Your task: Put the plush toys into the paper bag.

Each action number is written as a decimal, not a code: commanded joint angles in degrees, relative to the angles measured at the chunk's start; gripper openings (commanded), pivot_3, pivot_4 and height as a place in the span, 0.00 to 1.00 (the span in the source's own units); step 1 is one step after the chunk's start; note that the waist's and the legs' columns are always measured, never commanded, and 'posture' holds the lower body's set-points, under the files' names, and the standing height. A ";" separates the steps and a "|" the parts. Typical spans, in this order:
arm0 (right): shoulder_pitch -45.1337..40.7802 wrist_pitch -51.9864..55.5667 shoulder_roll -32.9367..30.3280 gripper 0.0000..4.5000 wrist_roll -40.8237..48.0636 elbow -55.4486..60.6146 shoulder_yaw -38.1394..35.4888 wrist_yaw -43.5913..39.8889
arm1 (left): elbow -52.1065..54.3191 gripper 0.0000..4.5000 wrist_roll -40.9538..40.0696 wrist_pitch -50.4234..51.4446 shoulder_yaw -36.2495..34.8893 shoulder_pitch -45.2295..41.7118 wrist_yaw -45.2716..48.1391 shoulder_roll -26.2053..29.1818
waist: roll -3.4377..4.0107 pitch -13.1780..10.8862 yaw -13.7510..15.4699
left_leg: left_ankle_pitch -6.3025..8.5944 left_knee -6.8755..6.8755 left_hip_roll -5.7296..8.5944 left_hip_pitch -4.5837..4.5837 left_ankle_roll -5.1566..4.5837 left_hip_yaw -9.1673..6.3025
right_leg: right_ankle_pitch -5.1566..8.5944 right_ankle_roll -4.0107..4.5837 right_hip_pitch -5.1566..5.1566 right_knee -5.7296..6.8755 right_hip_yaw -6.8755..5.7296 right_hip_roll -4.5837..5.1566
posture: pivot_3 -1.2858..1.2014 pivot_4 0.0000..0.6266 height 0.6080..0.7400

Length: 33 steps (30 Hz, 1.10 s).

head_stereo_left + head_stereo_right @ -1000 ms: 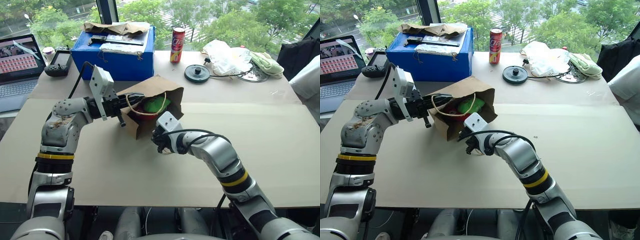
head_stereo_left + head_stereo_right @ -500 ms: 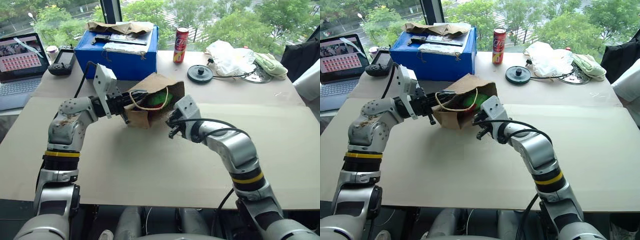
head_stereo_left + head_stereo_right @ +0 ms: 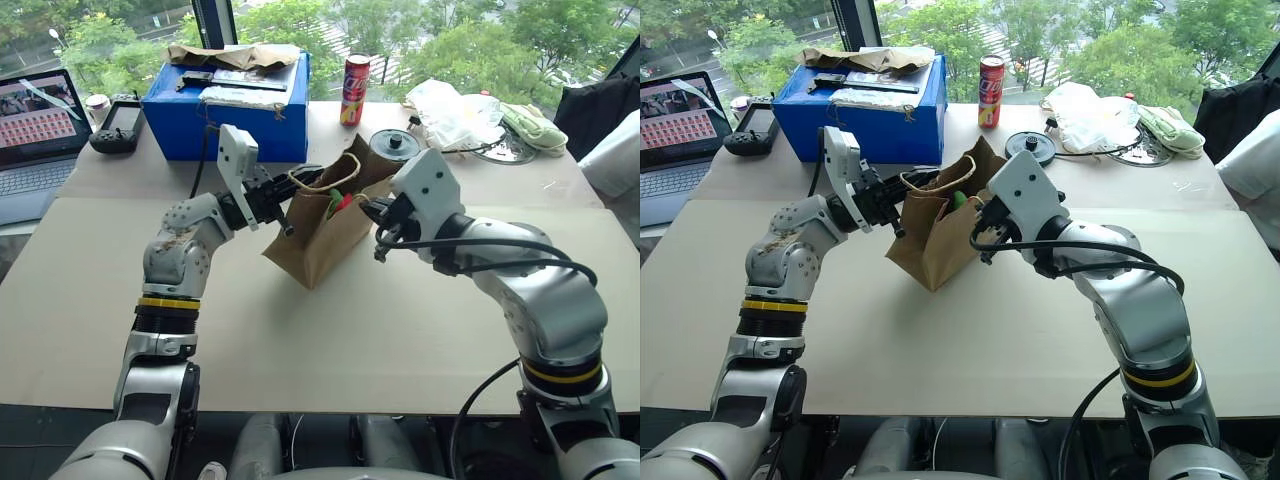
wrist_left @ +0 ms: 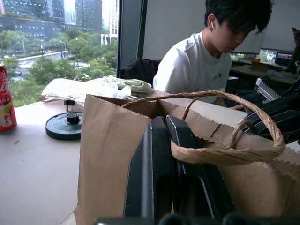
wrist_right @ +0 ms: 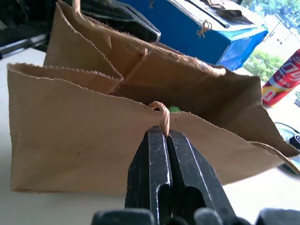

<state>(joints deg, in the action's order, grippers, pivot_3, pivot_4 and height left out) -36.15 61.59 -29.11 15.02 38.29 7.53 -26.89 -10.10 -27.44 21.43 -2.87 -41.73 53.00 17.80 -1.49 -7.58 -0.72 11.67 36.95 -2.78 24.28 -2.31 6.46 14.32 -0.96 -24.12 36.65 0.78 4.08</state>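
You have the plain brown kraft paper bag held up by both arms, its base resting on the beige desk and its mouth tipped up and to the rear. The left claw is clenched on the near beige twine loop handle; in the left wrist view that loop drapes across its black fingers. The right claw is clenched on the other twine loop, right at the opposite paper edge. Both plush toys sit inside the bag: a patch of the round bright green one and a sliver of the red chili-shaped one show through the opening. So the toys look placed, and the step in hand is, I judge, setting the bag upright. Do it by moving both claws together at an even pace, keeping the mouth higher than the base so nothing rolls out. Keep the flat bottom, not just the corner, on the desk; level it by easing the two grips apart so the sides stay spread. Keep clear of the blue box and the black disc just behind. Release only once the bag stands on its own.
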 commanded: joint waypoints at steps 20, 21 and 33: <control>-0.56 2.66 2.78 0.34 -1.25 -5.01 4.11 5.36 | -4.50 0.49 1.99 -2.20 -0.06 0.91 5.02 5.00 | 0.00 0.00 -0.08 | 0.00 -0.02 -0.01 0.01 -0.01 0.00 | 0.00 0.00 -0.01 0.00 -0.03 0.02 | 0.52 0.24 0.99; -0.52 2.83 2.72 0.42 -1.07 -4.86 3.83 5.34 | -4.07 0.58 1.74 -1.90 -0.15 1.07 5.03 5.19 | 0.00 0.00 -0.10 | 0.01 -0.01 -0.02 0.01 -0.01 0.00 | 0.00 0.00 -0.02 0.00 -0.02 0.00 | 0.52 0.24 0.99; 1.65 0.06 -5.65 0.99 9.08 1.03 -11.04 -6.10 | 8.04 1.00 -6.93 10.64 -3.59 7.11 3.53 8.04 | 0.00 0.00 0.07 | 0.01 -0.03 -0.04 0.00 -0.02 -0.02 | 0.01 0.00 0.02 -0.02 -0.03 0.07 | 0.52 0.24 0.99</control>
<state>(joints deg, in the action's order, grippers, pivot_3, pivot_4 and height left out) -34.60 63.75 -32.80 21.76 37.53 1.20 -30.20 -5.32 -31.72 30.10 -4.55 -34.89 56.82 24.94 -1.49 -7.58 -0.65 11.68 36.92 -2.82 24.28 -2.33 6.44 14.33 -0.97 -24.10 36.60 0.75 4.16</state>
